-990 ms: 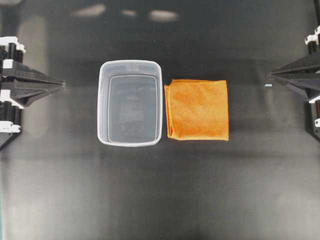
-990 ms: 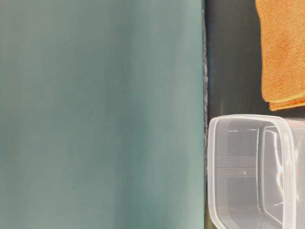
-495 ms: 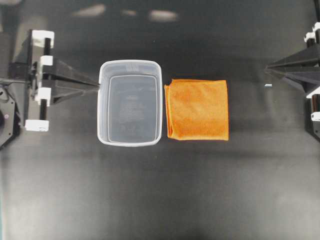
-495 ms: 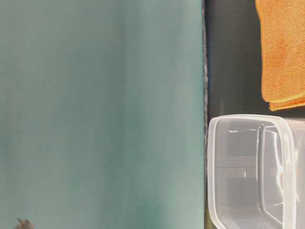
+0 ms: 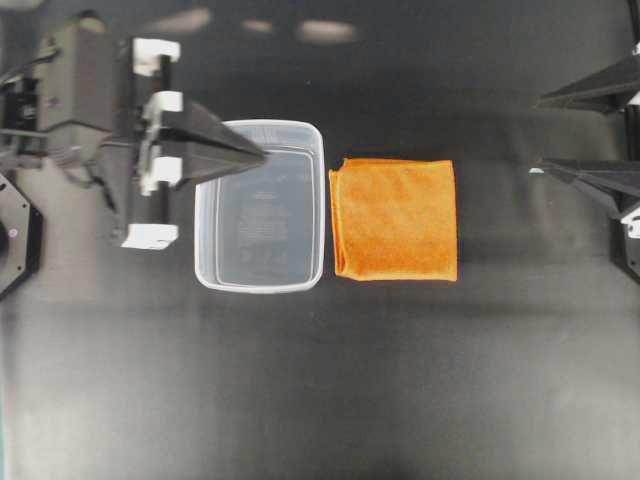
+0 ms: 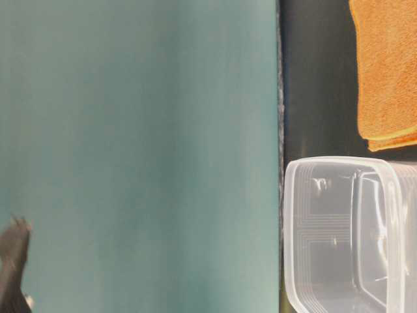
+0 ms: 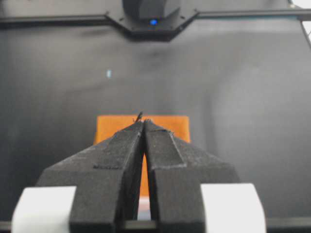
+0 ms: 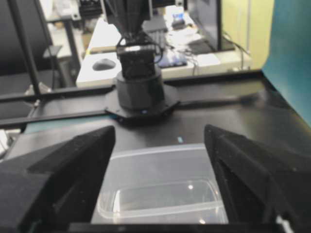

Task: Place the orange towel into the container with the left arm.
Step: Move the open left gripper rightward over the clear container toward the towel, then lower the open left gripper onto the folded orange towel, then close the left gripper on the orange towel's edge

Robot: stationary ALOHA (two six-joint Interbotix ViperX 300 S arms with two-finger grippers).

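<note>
The left claw [image 5: 262, 155], tips pressed together, has been carried from the table's left edge to above the tub [image 5: 260, 205]; the right claw [image 5: 535, 135] is now spread. The towel [image 5: 395, 219] lies untouched beside the tub, so the reach is judged underway.

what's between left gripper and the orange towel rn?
The container: overhead, the left gripper is over it, with the orange towel beyond its far rim.
</note>
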